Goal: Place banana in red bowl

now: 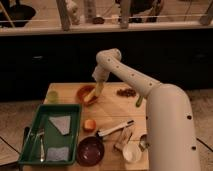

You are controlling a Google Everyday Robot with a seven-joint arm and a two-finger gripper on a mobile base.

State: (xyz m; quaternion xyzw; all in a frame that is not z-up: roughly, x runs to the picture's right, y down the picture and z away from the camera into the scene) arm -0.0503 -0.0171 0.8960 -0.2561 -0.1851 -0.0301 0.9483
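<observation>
A green tray [30,137], an orange chunk [89,125], a maroon bowl [90,150] and a white cup [132,153] are sitting on the bench [112,107] near the red bowl [84,93]. The tool [98,90] is hanging over that bowl's right rim; the banana [96,93] is standing steeply there, lower end in the bowl. Whether the tool is gripping it, I cannot tell

Layout on the table [110,107]: the gripper [96,86] hangs over the red bowl [86,94], the banana [98,91] at the bowl's right edge. A tray [50,134] lies front left; 1 larger bowl [90,150] sits before the tray's right corner.
</observation>
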